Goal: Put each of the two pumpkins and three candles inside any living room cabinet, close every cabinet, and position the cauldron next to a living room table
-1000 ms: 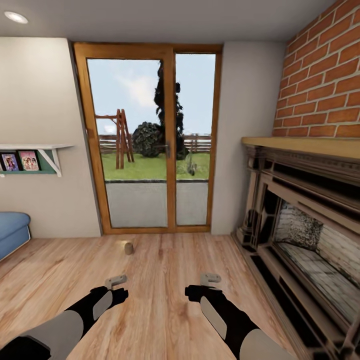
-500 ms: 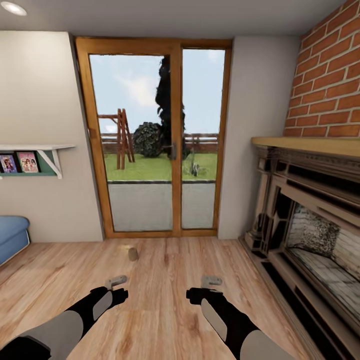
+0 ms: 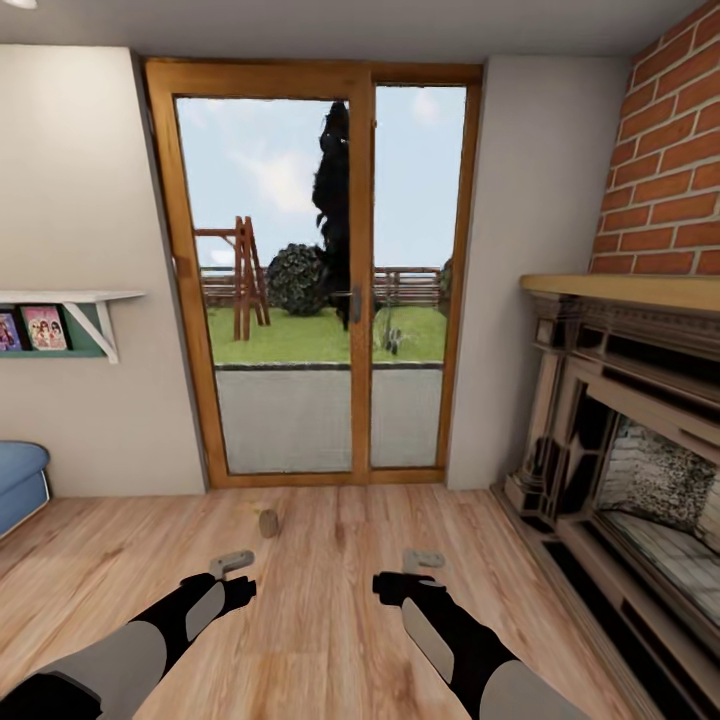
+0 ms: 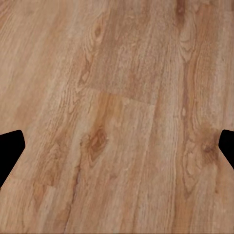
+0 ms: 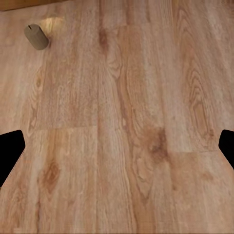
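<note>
One candle (image 3: 268, 522), a short beige-grey stub, stands on the wooden floor just in front of the glass door; the right wrist view catches the candle (image 5: 36, 36) too, well ahead of the fingers. My left gripper (image 3: 232, 563) hovers over bare floorboards short of the candle, open and empty. My right gripper (image 3: 421, 559) is held level with it further right, also open and empty. In both wrist views the dark fingertips (image 4: 10, 148) (image 5: 10, 148) sit wide apart at the frame edges. Pumpkins, cabinet, cauldron and table are out of view.
A wood-framed glass door (image 3: 330, 280) faces me. An ornate grey fireplace (image 3: 625, 440) under a brick wall juts out along the right. At the left are a white wall shelf (image 3: 70, 300) with pictures and the corner of a blue sofa (image 3: 18, 478).
The whole view has shifted as the camera moved forward and drifted slightly left: door and candle look nearer, the fireplace slid right. Both arms keep the same pose.
</note>
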### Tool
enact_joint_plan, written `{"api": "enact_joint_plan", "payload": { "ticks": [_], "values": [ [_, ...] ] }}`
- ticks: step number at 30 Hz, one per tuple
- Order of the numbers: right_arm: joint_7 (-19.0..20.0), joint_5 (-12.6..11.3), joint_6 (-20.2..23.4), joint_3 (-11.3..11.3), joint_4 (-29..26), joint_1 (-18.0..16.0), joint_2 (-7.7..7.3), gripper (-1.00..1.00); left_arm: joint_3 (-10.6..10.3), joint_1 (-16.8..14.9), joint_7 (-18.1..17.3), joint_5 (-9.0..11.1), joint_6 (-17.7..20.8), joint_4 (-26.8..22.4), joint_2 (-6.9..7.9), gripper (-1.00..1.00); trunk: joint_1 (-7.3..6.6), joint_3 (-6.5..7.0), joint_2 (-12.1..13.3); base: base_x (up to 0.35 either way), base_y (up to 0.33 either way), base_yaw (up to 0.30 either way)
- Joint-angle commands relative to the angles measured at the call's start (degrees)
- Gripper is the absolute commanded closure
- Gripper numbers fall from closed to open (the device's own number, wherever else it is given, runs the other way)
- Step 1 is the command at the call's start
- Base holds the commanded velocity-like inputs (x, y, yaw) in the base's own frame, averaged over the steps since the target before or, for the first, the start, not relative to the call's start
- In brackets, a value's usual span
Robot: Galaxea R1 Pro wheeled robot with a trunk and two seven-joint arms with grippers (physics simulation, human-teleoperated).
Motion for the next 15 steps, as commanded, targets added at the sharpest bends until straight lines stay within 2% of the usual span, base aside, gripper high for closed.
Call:
{"api": "enact_joint_plan", "payload": {
  "ticks": [1,15],
  "values": [
    [-0.5,-0.4,0.2,0.4,-0.1,-0.1,-0.04,-1.0,-0.5,0.0,0.4,0.6,0.3,-0.2,0.06,-1.0,0.04,-0.07,0.0,0.322,0.102,0.0],
    [-0.5,-0.5,0.0,1.1,-0.1,-0.1,-0.04,-1.0,-0.5,0.0,0.4,0.6,0.3,-0.2,0.13,-1.0,0.04,-0.07,0.0,0.323,0.101,0.0]
  ]
}}
